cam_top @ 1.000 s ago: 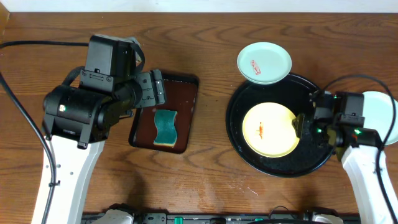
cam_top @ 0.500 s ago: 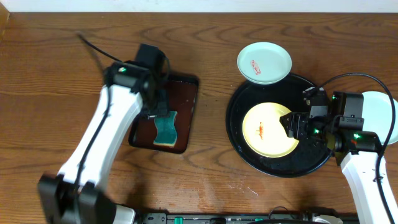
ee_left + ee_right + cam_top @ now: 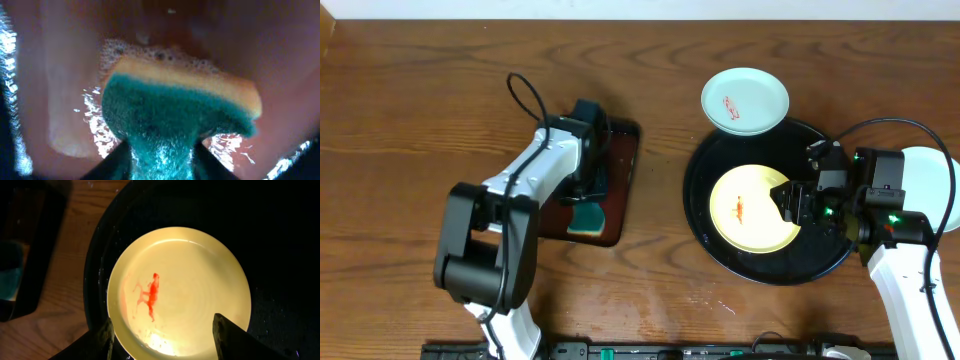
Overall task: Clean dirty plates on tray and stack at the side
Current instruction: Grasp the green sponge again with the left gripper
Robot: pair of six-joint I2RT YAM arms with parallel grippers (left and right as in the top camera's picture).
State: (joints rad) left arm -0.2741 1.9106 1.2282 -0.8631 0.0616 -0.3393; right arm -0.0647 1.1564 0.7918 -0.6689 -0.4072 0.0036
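**Sponge gripped left, right jaws open**

My left gripper clamps the sponge in the brown tray. My right gripper gapes empty over the smeared yellow plate on the black tray. A mint plate overlaps its far rim; my right arm half hides another pale plate.

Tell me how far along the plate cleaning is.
Done: nothing visibly; the yellow plate on the tray and the mint plate at its rim both show red smears. In hand: the left end effector pinches the sponge in the brown tray, and the right end effector sits open at the yellow plate's edge. Left: all wiping and stacking. A third plate beside the tray is partly hidden.
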